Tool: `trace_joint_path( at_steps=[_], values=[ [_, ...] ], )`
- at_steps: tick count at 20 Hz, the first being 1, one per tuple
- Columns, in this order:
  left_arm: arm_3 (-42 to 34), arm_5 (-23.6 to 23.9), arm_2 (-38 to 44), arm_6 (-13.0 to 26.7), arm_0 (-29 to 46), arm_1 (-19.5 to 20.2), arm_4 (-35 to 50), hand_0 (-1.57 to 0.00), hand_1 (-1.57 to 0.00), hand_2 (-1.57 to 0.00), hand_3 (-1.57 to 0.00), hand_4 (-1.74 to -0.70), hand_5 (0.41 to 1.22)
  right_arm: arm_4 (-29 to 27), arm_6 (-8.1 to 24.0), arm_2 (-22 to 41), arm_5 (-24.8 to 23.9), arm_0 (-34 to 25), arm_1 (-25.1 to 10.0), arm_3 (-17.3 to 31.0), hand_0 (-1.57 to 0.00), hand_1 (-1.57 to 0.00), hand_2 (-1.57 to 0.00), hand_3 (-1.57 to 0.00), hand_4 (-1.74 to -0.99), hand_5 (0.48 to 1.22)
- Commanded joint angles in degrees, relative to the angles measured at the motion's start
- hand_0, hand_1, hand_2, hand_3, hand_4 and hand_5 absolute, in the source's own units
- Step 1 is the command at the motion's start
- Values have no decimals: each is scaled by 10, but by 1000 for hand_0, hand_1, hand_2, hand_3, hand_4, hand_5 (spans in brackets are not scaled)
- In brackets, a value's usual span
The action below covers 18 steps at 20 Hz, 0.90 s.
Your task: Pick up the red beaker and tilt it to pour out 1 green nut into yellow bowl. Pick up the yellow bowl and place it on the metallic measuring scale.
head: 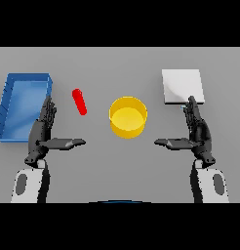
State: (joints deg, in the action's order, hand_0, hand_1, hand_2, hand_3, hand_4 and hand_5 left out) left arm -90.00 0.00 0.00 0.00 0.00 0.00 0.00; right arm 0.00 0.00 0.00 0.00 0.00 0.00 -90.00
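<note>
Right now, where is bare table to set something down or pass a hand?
Free: the patch between the yellow bowl and the metallic scale, and the near strip between the left hand and right hand. Tighter: the red beaker near the blue tray.

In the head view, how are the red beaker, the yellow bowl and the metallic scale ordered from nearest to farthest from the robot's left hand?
From the left hand:
1. Red beaker, just beyond and right of the fingertips.
2. Yellow bowl, at the table's middle.
3. Metallic scale, far across on the right side, beyond the right hand.
</note>
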Motion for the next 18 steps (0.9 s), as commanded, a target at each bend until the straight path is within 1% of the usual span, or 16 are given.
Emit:
trace_joint_path(
  at_steps=[1, 5, 6, 7, 8, 9, 10, 12, 13, 14, 16, 17, 18],
  values=[
    [1, 1, -1, 1, -1, -1, -1, 1, 1, 1, 1, -1204, 652, 0, 0, 1, -1, 0, 1, 0, 1, 1, 1, 1, -1245, 681],
    [6, 7, -5, 4, -9, -8, -7, 1, 1, 1, 1, -1204, 652, 3, 0, 5, -2, 4, 4, -3, 1, 1, 1, 1, -1245, 681],
    [6, 9, -7, 8, -11, -10, -10, 1, 1, 1, 1, -1204, 652, 5, 5, 5, -6, -4, 5, -4, 1, 1, 1, 1, -1245, 681],
    [-12, 7, -26, 4, 2, 6, -39, 1, 1, 1, 1, -1204, 652, 61, -37, 29, -16, 18, -17, -25, 1, 1, 1, 1, -1245, 681],
    [-34, 7, -42, 4, 15, 13, -59, 1, 1, 1, 1, -1207, 649, 101, -60, 49, -22, 39, -28, -39, 1, 1, 1, 1, -1242, 678],
    [-47, 3, -49, 16, 19, 21, -66, 1, 1, 1, 1, -1212, 650, 125, -72, 61, -26, 54, -35, -59, 1, 1, 1, 1, -1239, 679],
    [-62, 5, -59, 21, 31, 20, -76, 1, 1, 1, 1, -1218, 654, 140, -65, 67, -30, 62, -40, -70, 1, 1, 1, 1, -1235, 679],
    [-75, 4, -66, 38, 33, 24, -84, 1, 1, 1, 1, -1224, 660, 150, -55, 72, -31, 67, -44, -75, 1, 1, 1, 1, -1235, 678],
    [-71, 1, -70, 36, 36, 25, -88, 1, 1, 1, 1, -1226, 661, 147, -59, 72, -27, 68, -45, -81, 1, 1, 1, 1, -1241, 680],
    [-77, -2, -73, 37, 35, 24, -86, 1, 1, 1, 1, -1230, 662, 150, -56, 80, -25, 72, -40, -88, 1, 1, 1, 1, -1245, 681],
    [-54, -2, -72, 50, 17, 27, -95, 1, 1, 1, 1, -1254, 679, 142, -53, 79, -20, 70, -39, -90, 1, 1, 1, 1, -1254, 682],
    [-35, -7, -66, 47, 5, 29, -87, 1, 1, 1, 1, -1276, 691, 130, -54, 75, -14, 69, -38, -88, 1, 1, 1, 1, -1265, 680],
    [-18, -10, -63, 47, -10, 24, -81, 1, 1, 1, 1, -1301, 702, 119, -49, 69, -11, 61, -37, -84, 1, 1, 1, 1, -1275, 680]
  ],
)
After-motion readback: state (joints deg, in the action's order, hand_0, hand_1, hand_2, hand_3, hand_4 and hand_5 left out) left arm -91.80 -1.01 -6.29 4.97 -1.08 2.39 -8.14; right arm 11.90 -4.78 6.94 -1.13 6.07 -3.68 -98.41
